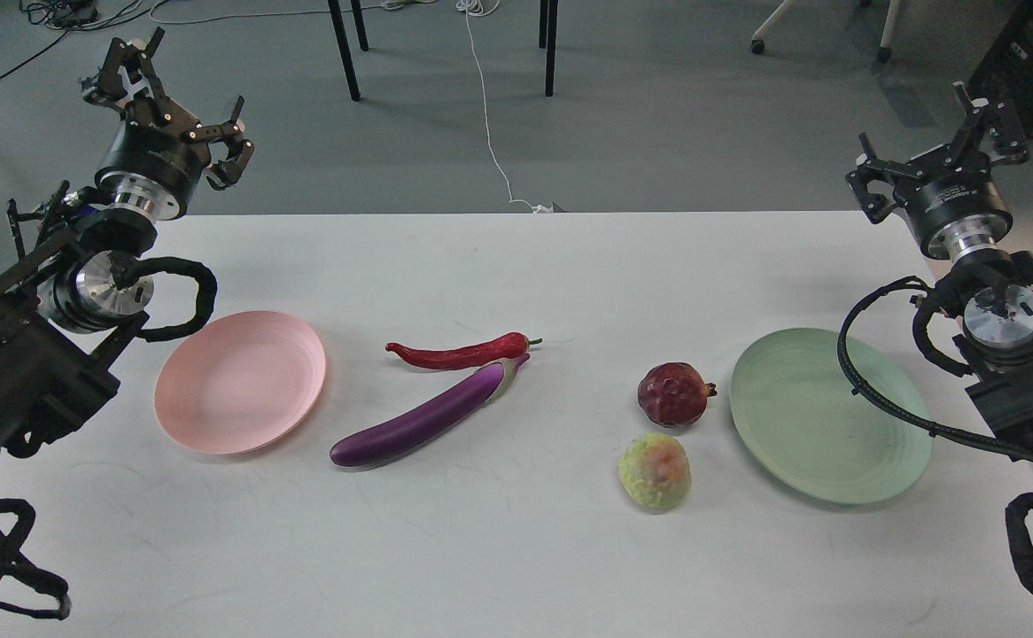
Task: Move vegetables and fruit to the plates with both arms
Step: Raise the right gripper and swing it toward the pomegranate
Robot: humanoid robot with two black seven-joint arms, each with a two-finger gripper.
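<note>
Eggplant: lies slantwise at the middle of the white worktop, pale green cap up and to the right, its cap end just beside the chili.
Chili pepper: lies just behind the eggplant, green stem pointing right.
Pomegranate: sits right of centre, near the green plate's left rim, its crown pointing right.
Yellow-green fruit: sits just in front of the pomegranate, apart from it.
Pink plate: rests on the left of the worktop, nothing on it.
Green plate: rests on the right, nothing on it; a black cable of the right arm crosses above its right side.
Left gripper: raised beyond the worktop's far left corner, fingers spread and holding nothing.
Right gripper: raised above the far right edge, fingers spread and holding nothing.
Floor: grey, with chair legs and a white cord.
</note>
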